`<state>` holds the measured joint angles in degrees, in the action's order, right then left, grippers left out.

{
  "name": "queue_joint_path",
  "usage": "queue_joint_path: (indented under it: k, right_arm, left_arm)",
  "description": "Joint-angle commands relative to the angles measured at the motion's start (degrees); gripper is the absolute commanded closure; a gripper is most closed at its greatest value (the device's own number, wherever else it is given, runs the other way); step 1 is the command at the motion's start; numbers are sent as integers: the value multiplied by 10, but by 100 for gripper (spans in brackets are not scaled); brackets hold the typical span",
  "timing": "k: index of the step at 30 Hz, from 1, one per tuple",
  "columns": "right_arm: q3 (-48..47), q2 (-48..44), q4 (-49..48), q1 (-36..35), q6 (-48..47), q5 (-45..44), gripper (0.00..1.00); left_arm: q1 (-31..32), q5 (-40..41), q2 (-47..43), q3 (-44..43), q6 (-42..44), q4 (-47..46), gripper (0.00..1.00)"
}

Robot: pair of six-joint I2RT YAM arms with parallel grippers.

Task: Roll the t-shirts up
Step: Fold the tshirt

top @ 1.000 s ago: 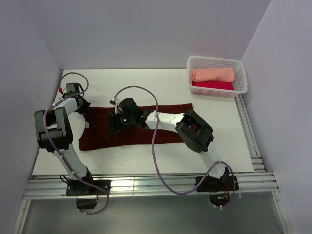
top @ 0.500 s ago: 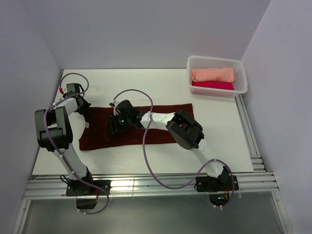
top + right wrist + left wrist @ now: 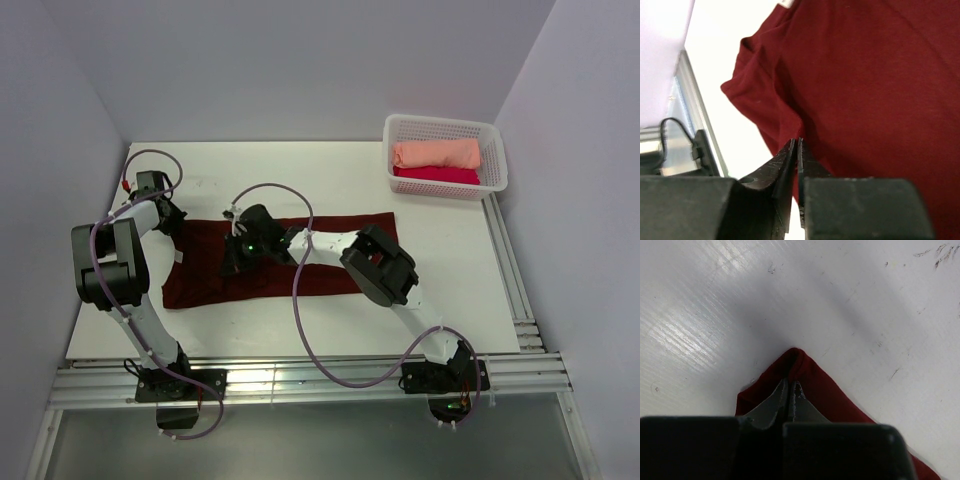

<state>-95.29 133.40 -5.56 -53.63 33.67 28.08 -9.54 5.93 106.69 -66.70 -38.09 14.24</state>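
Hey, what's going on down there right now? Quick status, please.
Left gripper shut on corner of maroon shirt. Right gripper shut on its cloth too. Shirt spread out, not yet rolled. Nothing in the way.

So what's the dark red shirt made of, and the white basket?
The dark red shirt looks like soft matte knit cloth, maybe cotton: it folds and wrinkles without shine. The white basket looks like hard plastic, since its walls are a stiff grid of little holes.
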Motion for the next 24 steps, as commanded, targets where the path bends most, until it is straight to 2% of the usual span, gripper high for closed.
queue_joint_path:
  k: [1, 8, 14, 17, 19, 22, 24]
  right_arm:
    - [6, -12, -39, -3, 18, 38, 91]
    - [45, -24, -101, -8, 62, 99, 93]
    - [43, -14, -138, -28, 89, 133, 91]
    - [36, -12, -141, -39, 87, 144, 83]
    - [34, -17, -135, -42, 81, 147, 68]
    - [43, -36, -113, -42, 61, 146, 55]
    - [59, -54, -107, -39, 49, 129, 50]
  left_arm:
    - [1, 13, -3, -16, 13, -8, 100]
    - [2, 14, -3, -16, 13, -7, 100]
    - [2, 16, -3, -18, 14, -4, 100]
    - [2, 17, -3, -18, 14, -4, 100]
    - [1, 17, -3, -19, 14, -4, 100]
    - [2, 18, -1, -20, 15, -4, 100]
    - [2, 19, 1, -22, 15, -3, 100]
